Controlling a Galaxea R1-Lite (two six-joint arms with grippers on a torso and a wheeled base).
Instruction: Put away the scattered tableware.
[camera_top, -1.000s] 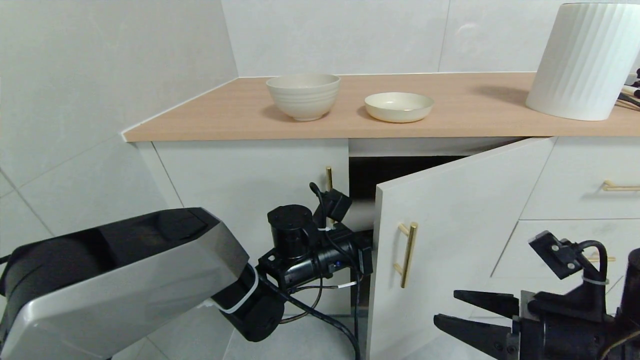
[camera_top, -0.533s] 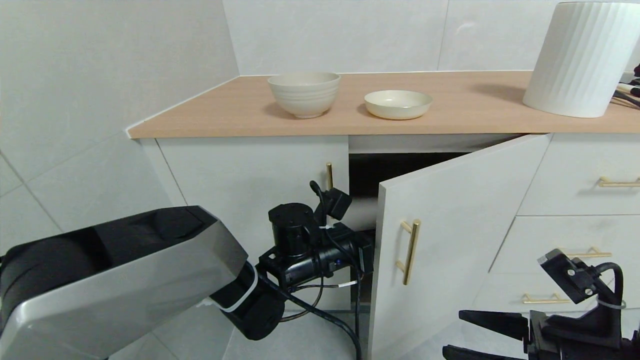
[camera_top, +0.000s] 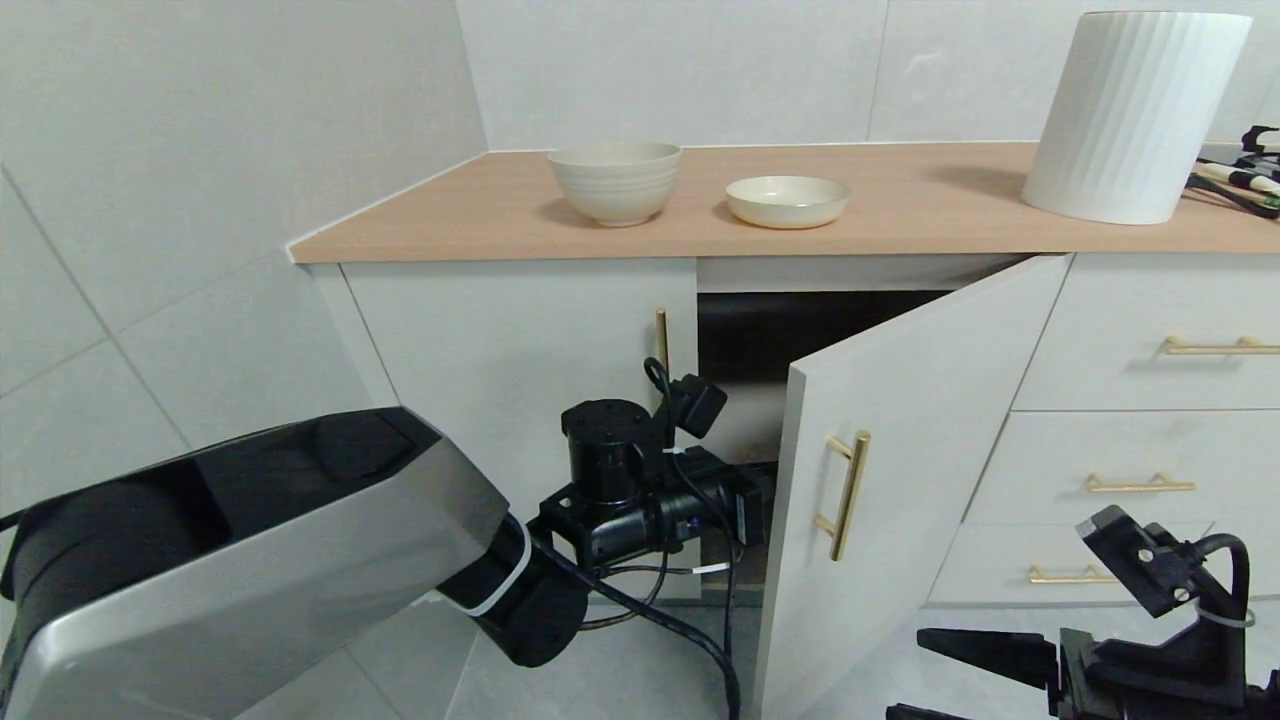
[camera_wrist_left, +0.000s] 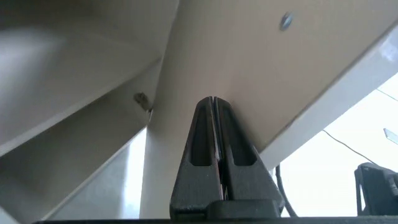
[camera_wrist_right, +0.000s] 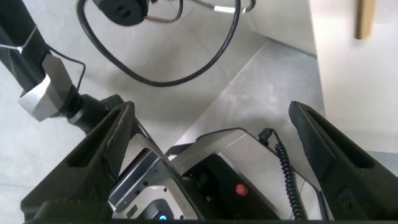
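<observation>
Jaws pressed together, the left gripper (camera_wrist_left: 213, 109) points into the low cabinet, close to a pale inner panel; whether it touches the panel cannot be told. In the head view, the left arm's wrist sits at the gap beside the free edge of the half-open cabinet door (camera_top: 900, 430), which carries a brass handle (camera_top: 846, 495). The right gripper (camera_top: 950, 680) hangs low in front of the drawers (camera_top: 1130, 440), its jaws spread wide and holding nothing, the tiled floor (camera_wrist_right: 267, 93) below it. Up on the wooden countertop (camera_top: 450, 225), a cream ribbed bowl (camera_top: 615, 182) stands upright just beside a shallow cream dish (camera_top: 787, 201), the two apart. Farther along the counter to the right stands a tall white ribbed container (camera_top: 1135, 115), with a few utensils (camera_top: 1235, 180) lying behind it at the edge.
</observation>
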